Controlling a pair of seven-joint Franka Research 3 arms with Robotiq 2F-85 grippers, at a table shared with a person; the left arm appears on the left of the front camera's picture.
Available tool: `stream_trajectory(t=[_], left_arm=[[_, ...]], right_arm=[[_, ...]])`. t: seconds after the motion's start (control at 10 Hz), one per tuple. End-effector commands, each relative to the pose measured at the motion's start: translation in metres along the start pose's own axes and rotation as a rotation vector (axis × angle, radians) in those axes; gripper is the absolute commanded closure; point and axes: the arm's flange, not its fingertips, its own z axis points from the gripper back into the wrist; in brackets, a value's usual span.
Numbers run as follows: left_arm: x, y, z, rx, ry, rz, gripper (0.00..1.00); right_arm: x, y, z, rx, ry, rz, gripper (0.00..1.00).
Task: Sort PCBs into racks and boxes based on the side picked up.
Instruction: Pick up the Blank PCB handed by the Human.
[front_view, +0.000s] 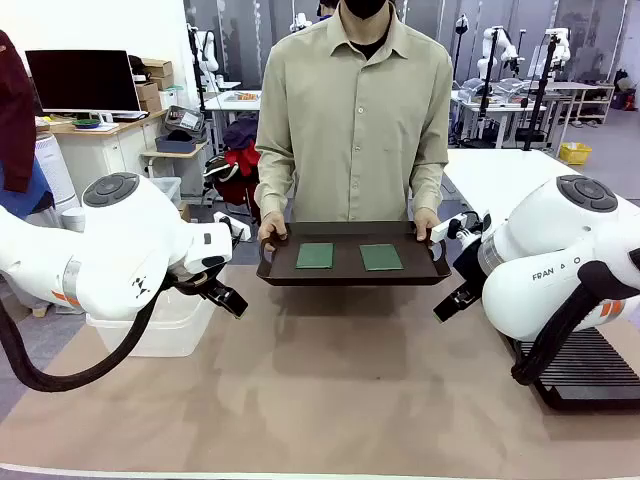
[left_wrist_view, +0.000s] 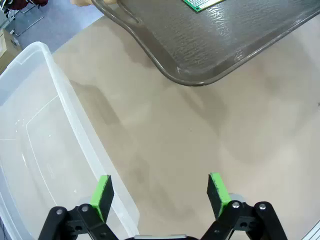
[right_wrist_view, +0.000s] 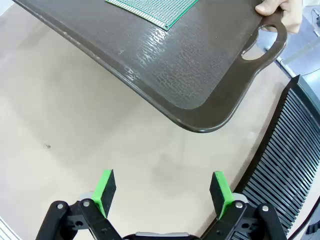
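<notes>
The person stood at the far side of the table (front_view: 330, 400), holding a dark brown tray (front_view: 350, 278) off its surface with a hand (front_view: 270, 232) at each end. Two green boards (front_view: 314, 256) lay flat on it side by side, a little apart, neither touched by the robot.

The left arm was folded in from its side, its wrist turned toward the middle. The left gripper (front_view: 225, 297) pointed down at the bare tabletop between the clear tub (front_view: 160, 335) and the near left corner of the tray. From its wrist, the left gripper (left_wrist_view: 159, 192) had its green pads spread wide with nothing between them, one finger by the tub's (left_wrist_view: 30, 130) rim.

The right arm mirrored it. The right gripper (front_view: 450, 300) hung beside the tray's right end, with the black slotted rack (front_view: 585, 365) on the table to its right. From its wrist, the right gripper (right_wrist_view: 162, 190) was likewise wide apart and empty, above the tabletop next to the rack (right_wrist_view: 290, 160).
</notes>
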Motion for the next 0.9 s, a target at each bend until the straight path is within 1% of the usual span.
stream_trajectory(t=[0.0, 0.8], left_arm=[[0.0000, 0.0000, 0.0000, 0.000, 0.000, 0.000, 0.00], [0.0000, 0.0000, 0.0000, 0.000, 0.000, 0.000, 0.00]], right_arm=[[0.0000, 0.0000, 0.0000, 0.000, 0.000, 0.000, 0.00], [0.0000, 0.0000, 0.0000, 0.000, 0.000, 0.000, 0.00]])
